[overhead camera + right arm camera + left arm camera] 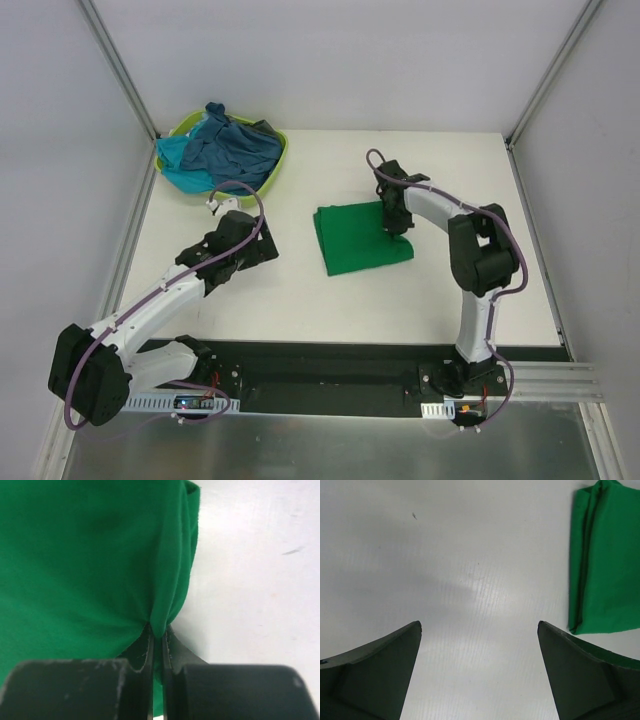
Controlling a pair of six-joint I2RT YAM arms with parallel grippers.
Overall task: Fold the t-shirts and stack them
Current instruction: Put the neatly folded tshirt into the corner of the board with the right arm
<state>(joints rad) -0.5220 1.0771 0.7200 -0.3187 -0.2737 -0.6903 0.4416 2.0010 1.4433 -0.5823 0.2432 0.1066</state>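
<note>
One thin edge of the green t-shirt [75, 555] is sitting clamped in your right gripper [157, 630], left gripper [479, 624] hanging apart, so you're risking dragging the fold open.

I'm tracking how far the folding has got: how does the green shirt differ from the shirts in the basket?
The green shirt lies folded flat on the table; the basket shirts are a crumpled heap. The right gripper pinches the green shirt's edge; nothing touches the basket shirts. Both are soft cloth.
</note>
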